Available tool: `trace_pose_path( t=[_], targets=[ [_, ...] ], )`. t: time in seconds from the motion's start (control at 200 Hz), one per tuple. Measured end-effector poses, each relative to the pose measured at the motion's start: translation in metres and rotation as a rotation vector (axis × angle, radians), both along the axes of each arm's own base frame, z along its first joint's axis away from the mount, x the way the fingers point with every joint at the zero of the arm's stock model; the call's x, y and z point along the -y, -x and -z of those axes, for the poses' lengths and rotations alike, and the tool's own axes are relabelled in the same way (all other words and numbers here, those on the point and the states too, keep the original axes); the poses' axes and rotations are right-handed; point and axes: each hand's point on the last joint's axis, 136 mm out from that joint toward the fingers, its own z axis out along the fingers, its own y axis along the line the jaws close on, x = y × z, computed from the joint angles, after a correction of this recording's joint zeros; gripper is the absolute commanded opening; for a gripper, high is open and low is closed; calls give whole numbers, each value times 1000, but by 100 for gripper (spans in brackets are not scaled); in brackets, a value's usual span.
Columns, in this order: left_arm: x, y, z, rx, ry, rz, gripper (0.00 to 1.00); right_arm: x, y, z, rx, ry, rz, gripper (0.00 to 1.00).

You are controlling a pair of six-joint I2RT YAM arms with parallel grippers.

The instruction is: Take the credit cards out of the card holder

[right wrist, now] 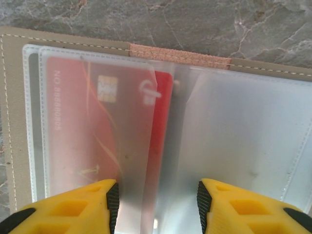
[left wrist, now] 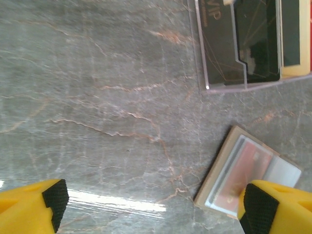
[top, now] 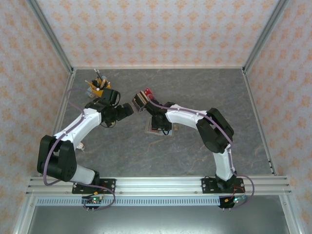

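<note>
**A:** Where does the right gripper [right wrist: 157,207] stand?

**B:** Low centre of the right wrist view, jaws partway apart and gripping nothing. A loose clear sleeve leaf [right wrist: 146,146] rises between them. The card holder [right wrist: 73,41] lies open beneath it on the table [right wrist: 219,19], with a red card [right wrist: 92,131] pocketed in the left half of that view

**A:** How should it get the card out?

**B:** I'd pinch the card's own edge, not the film alone. That edge runs just under the leaf, so shift slightly left and close there. Then draw the card along the pocket rather than upward, or the whole holder may lift

**A:** Could the left gripper [left wrist: 151,212] help?

**B:** It hangs wide open and empty at the bottom of the left wrist view. The holder is at lower right, partly behind the finger on that side. Pressing the tan cover down would probably steady things

**A:** What can't you make out?

**B:** Which side the pocket opens, and whether the grey strip at far left is a second card. The yellow fingers cut off the holder's lower part, and from above the arm covers much of it
</note>
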Motion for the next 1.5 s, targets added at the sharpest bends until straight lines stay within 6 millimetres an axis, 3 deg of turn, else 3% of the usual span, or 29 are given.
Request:
trace_pose_path(
  t=[0.24,0.455,0.706,1.186,1.501],
  targets=[
    [23,-3,16,-39,74,72,73,0,0,1,-2,1,-8,39],
    [64,1,31,-71,154,178,48,-2,0,3,-2,-12,-12,34],
    [110,6,50,-121,205,297,33,-1,0,3,1,-43,-10,30],
    [136,-1,64,-143,235,337,25,1,-1,2,4,-77,-4,27],
    [136,-1,80,-183,223,332,25,1,0,2,1,-90,-3,26]
  ],
)
